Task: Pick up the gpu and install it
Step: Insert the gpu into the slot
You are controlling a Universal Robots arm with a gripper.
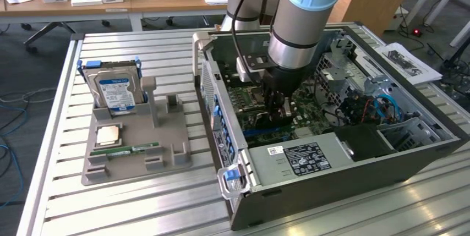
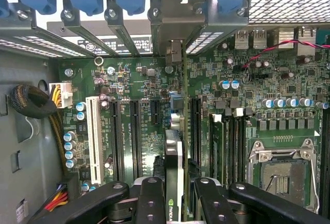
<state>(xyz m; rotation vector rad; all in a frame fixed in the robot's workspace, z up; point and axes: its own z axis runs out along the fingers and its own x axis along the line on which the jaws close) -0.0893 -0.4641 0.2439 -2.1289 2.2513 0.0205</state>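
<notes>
Fingers (image 2: 152,195) clamp the gpu (image 2: 174,154) edge-on, with the gripper (image 2: 174,190) close over the motherboard (image 2: 139,79) and the card above its slots (image 2: 135,136). Installing is the step in hand, I judge. Seating calls for the card's edge square to one slot, pressed straight.

On the table (image 1: 132,203), the holder (image 1: 170,137) lies at the exterior view's left, with the hard drive (image 1: 115,90) upright at its far end and the memory stick (image 1: 132,150) flat nearer, and the case (image 1: 331,159) lies at the right, with the gpu (image 2: 174,157) inside it, edge-on above the motherboard (image 2: 139,79) and clasped in the gripper (image 1: 279,116).
</notes>
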